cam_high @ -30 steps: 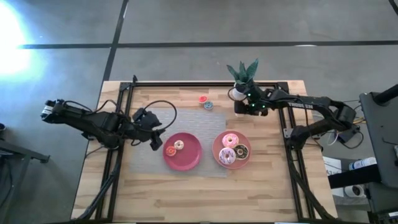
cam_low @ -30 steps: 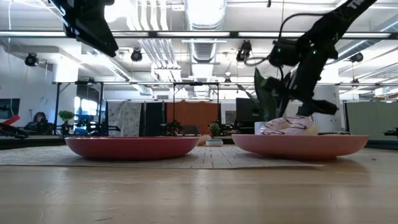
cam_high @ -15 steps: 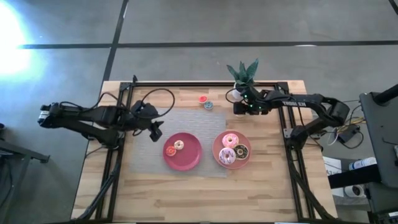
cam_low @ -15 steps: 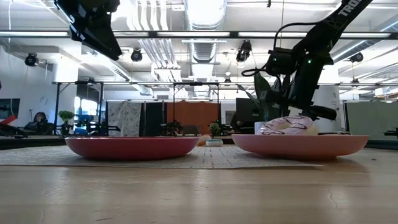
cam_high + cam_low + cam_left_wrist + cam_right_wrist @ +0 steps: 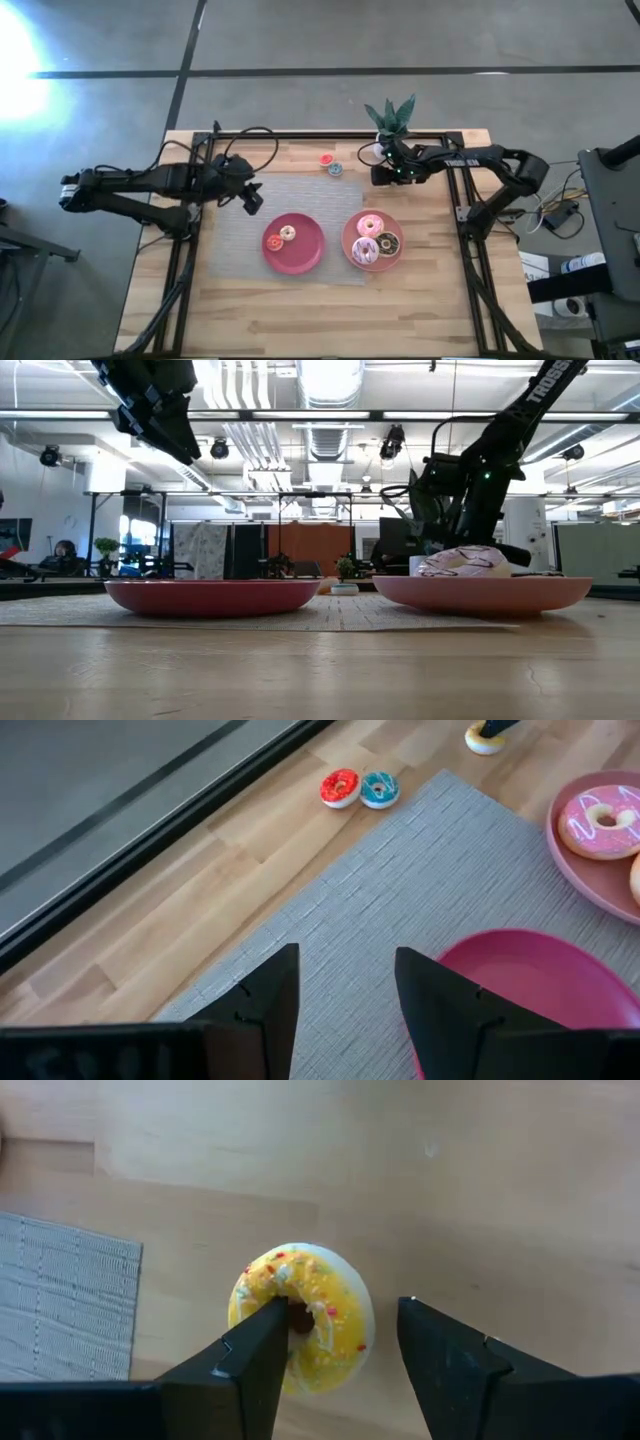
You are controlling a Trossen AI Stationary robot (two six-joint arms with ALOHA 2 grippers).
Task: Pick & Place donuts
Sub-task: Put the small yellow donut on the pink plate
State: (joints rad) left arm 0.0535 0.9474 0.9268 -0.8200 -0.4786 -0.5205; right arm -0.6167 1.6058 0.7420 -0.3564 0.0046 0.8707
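While the right gripper (image 5: 335, 1355) sits low at the back of the counter (image 5: 300, 290), just in front of the potted plant (image 5: 390, 118), its fingers (image 5: 250, 1365) are spread w/ a small yellow donut (image 5: 300, 1315) between them. One finger lies over the donut's hole and the other stands clear of its rim, so no grip. That donut rests on bare wood just off the corner of the grey mat (image 5: 60, 1300).

The left gripper (image 5: 250, 198) hangs above the mat's left part, near the left pink plate (image 5: 305, 255). In the left wrist view its fingers (image 5: 270, 990) are apart, nothing between them.

On the left plate: a tiny orange donut (image 5: 273, 241) and a tiny cream one (image 5: 287, 234), side by side. On the right pink plate (image 5: 349, 240): 3 larger donuts, pink (image 5: 370, 224), pink-white sprinkled (image 5: 364, 250) and chocolate brown (image 5: 388, 242), packed close together.

A tiny red donut (image 5: 326, 159) and a tiny blue one (image 5: 336, 169) lie touching on the wood just behind the mat's back edge, approx. midway between the 2 arms.
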